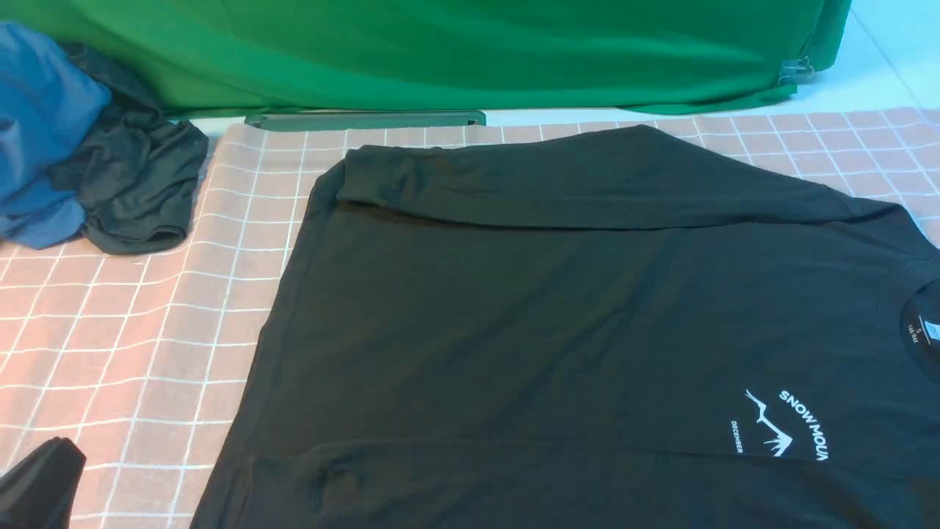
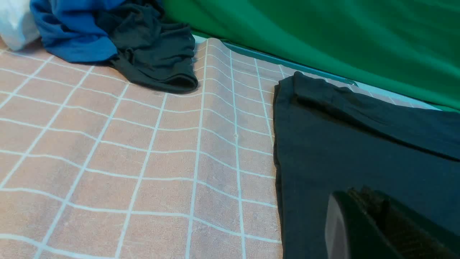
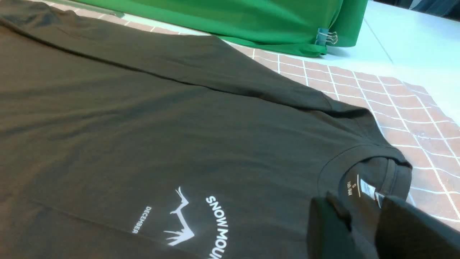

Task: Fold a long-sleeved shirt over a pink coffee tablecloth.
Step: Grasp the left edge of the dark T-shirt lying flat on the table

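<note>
The black long-sleeved shirt (image 1: 558, 308) lies flat on the pink coffee tablecloth (image 1: 147, 330), collar to the right and its white logo (image 1: 778, 433) facing up. The far sleeve is folded across the body. My left gripper (image 1: 37, 485) shows as a dark shape at the near left corner, left of the shirt's hem. In the left wrist view the left gripper (image 2: 363, 201) is shut and empty, with the shirt (image 2: 341, 151) beyond it. In the right wrist view my right gripper (image 3: 363, 212) hangs open over the collar (image 3: 359, 169), with fabric showing between its fingers (image 3: 327, 226).
A blue garment (image 1: 37, 132) and a smaller dark garment (image 1: 139, 184) are bunched at the far left on the tablecloth. A bright green cloth (image 1: 440, 51) hangs along the back, held by a binder clip (image 3: 325, 36). Bare white tabletop (image 3: 406, 43) lies beyond the tablecloth's right edge.
</note>
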Robot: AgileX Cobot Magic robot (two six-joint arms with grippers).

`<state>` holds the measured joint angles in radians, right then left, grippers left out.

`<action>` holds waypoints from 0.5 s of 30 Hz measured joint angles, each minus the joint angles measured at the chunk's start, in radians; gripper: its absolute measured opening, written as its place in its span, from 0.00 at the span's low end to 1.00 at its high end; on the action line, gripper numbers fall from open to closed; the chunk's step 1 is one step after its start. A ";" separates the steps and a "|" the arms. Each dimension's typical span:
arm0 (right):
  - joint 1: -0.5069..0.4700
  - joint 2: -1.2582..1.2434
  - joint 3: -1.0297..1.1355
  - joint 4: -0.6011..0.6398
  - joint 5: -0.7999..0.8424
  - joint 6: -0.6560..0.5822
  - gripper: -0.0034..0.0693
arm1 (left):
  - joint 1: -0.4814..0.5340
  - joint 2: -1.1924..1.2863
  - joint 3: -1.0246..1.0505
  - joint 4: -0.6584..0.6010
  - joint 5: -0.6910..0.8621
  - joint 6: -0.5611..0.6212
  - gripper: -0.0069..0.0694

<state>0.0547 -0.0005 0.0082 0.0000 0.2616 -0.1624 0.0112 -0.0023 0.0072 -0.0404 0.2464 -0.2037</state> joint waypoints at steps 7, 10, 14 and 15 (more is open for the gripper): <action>0.000 0.000 0.000 0.000 0.000 0.000 0.39 | 0.000 0.000 0.000 0.000 0.000 0.000 0.11; 0.000 0.000 0.000 0.000 0.000 0.000 0.39 | 0.000 0.000 0.000 0.000 -0.002 0.000 0.11; 0.000 0.000 0.000 0.000 0.000 0.000 0.39 | 0.000 0.000 0.000 0.010 -0.025 0.000 0.11; 0.000 0.000 0.000 0.000 0.000 0.000 0.39 | 0.000 0.000 0.000 0.010 -0.030 0.000 0.11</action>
<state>0.0547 -0.0005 0.0082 0.0000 0.2616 -0.1624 0.0112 -0.0023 0.0072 -0.0299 0.2163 -0.2037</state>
